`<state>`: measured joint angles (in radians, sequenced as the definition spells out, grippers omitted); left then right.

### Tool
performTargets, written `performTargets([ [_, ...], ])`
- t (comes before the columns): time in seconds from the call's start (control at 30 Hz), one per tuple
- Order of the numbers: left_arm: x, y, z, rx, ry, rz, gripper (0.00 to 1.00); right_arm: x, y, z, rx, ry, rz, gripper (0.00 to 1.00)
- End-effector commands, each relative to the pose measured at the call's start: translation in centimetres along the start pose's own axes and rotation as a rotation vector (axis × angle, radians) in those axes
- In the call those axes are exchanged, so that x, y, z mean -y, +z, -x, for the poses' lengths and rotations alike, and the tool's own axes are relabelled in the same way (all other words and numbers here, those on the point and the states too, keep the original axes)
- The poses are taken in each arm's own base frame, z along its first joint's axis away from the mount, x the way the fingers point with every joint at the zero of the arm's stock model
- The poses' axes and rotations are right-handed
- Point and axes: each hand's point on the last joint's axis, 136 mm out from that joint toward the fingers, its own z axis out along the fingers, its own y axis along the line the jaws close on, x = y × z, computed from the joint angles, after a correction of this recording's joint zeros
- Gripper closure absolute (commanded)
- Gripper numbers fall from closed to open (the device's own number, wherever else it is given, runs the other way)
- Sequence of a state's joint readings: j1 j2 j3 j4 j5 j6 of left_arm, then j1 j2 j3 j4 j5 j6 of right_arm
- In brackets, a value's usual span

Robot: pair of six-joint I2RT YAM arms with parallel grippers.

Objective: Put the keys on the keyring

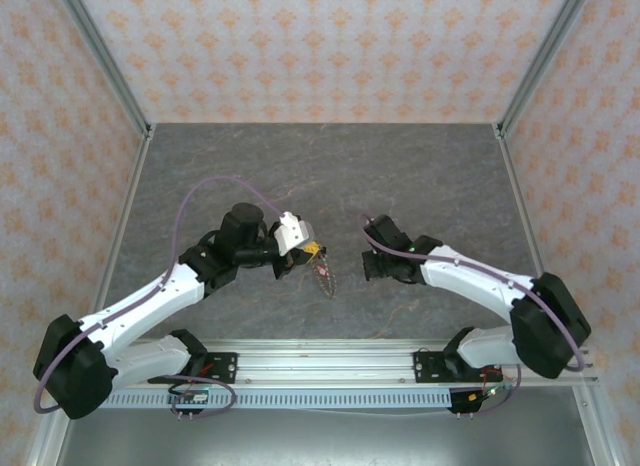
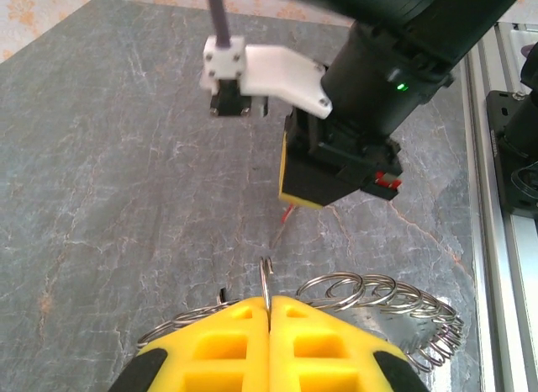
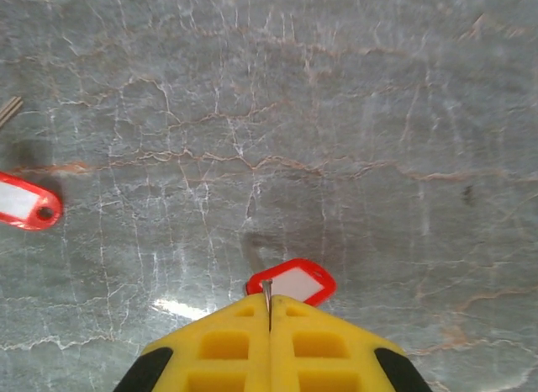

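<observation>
Keyring (image 2: 266,278) pinched upright in my left gripper (image 2: 269,306), raised toward the right for threading. Right gripper (image 3: 269,308) clenched on 1 red-tag key (image 3: 292,283).

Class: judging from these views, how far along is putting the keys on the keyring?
Not done: keys still have to be threaded on the keyring. In hand: the left end effector is shut on the keyring, and the right end effector is shut on a red-tagged key, held apart from it. Left: another red tag lies on the table.
</observation>
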<state>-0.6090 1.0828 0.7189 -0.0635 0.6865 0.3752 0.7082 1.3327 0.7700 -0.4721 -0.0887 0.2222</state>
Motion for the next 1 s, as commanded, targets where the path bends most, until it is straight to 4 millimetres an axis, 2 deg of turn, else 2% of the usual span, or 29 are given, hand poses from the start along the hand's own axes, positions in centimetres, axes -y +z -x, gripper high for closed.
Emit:
performTargets([
  [0.0,0.2,-0.6,1.1,0.029,0.044,0.012,1.0,-0.6,0.3,0.7,-0.036,0.06,0.032,1.0],
  [0.23,0.3,-0.4,1.0,0.026,0.039,-0.001,1.0,-0.3,2.3,2.3,-0.064,0.085,0.022,1.0],
  [0.57,0.3,-0.2,0.6,0.014,0.035,-0.005,1.0,-1.4,5.0,2.6,-0.17,0.057,0.028,0.94],
  [0.97,0.4,-0.2,0.3,0.009,0.033,-0.002,1.0,-1.4,4.9,2.1,-0.212,0.034,0.024,0.85],
])
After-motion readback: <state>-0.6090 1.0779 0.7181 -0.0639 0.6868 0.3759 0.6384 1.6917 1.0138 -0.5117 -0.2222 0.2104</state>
